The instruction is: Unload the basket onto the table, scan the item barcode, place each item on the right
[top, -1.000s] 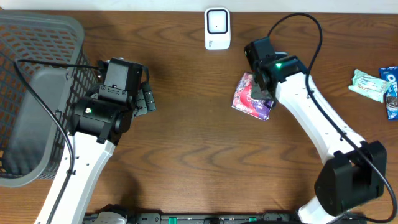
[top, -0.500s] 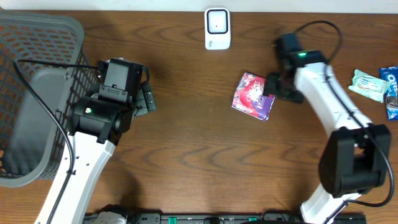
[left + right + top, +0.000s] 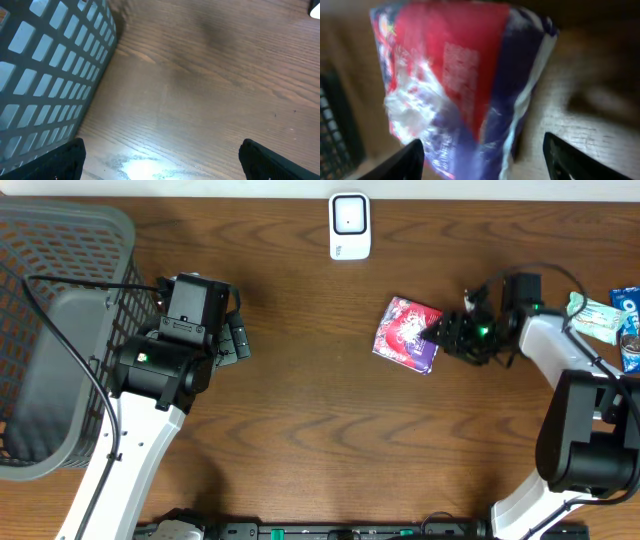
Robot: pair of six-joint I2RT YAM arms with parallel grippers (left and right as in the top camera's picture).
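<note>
Right arm has turned and dropped low since a second ago: back then the right claw (image 3: 446, 333) was clamped shut right on top of the snack packet (image 3: 407, 333), now it has let go and sits just beside the packet's right edge, pointing at it. Wrist view shows its fingers (image 3: 404, 160) spread wide with the packet filling the view in front of them, not pinched, so it's got hold of nothing. Packet has barely budged, lying flat on the worktop (image 3: 300, 410) below and a bit right of the white scanner (image 3: 349, 225), well apart from it. My guess is it's setting up a side-on regrab, so the scan itself isn't done. There's a pale printed patch on the wrapper in the wrist view, too blurry to call a barcode. Left claw (image 3: 235, 340) hangs fully open and empty over bare wood next to the grey basket (image 3: 70, 240). A couple of other packets (image 3: 592, 315) sit at the far right, near the right arm's elbow, but nothing lies between packet and scanner.
</note>
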